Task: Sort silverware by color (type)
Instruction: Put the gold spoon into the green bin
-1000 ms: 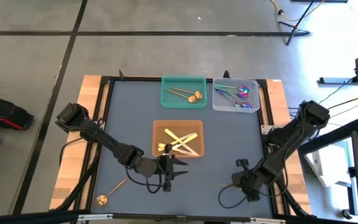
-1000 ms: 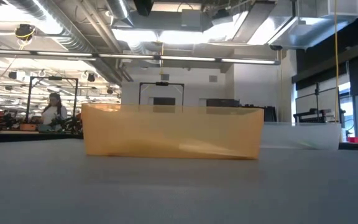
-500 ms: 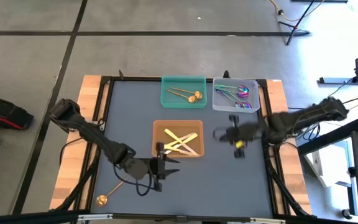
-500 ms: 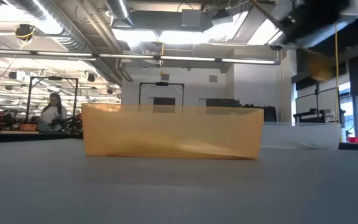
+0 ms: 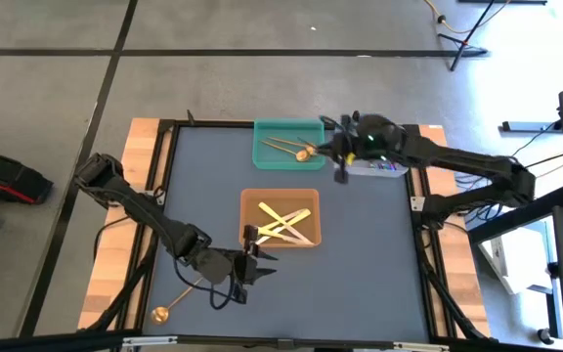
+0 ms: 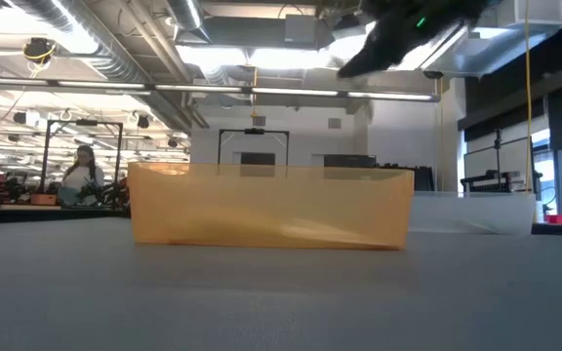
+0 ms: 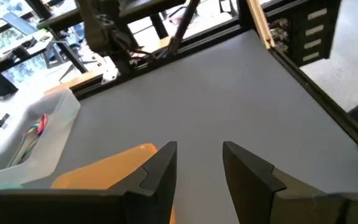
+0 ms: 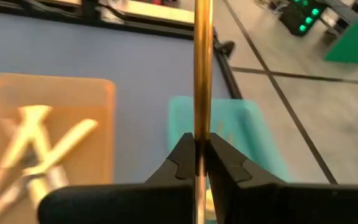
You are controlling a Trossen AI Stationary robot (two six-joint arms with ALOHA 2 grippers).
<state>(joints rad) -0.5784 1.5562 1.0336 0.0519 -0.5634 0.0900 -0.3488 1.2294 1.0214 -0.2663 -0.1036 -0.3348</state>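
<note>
My right hand [image 8: 199, 155] is clamped on a gold utensil [image 8: 202, 74], upper middle of the high view, between the green tray [image 5: 262, 156] and clear tray [image 5: 345, 164]. Release off-target and it lands in the clear one or on the tabletop [image 5: 379, 254]. Left hand [image 7: 197, 168] is narrowly open, empty, lower left near a stray gold spoon [image 5: 176, 300]. I see no readable writing.

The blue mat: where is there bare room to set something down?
Bare: the mat's right half below the clear tray, and the strip left of the orange tray. Crowded: the front left, with the left gripper and a gold spoon.
</note>
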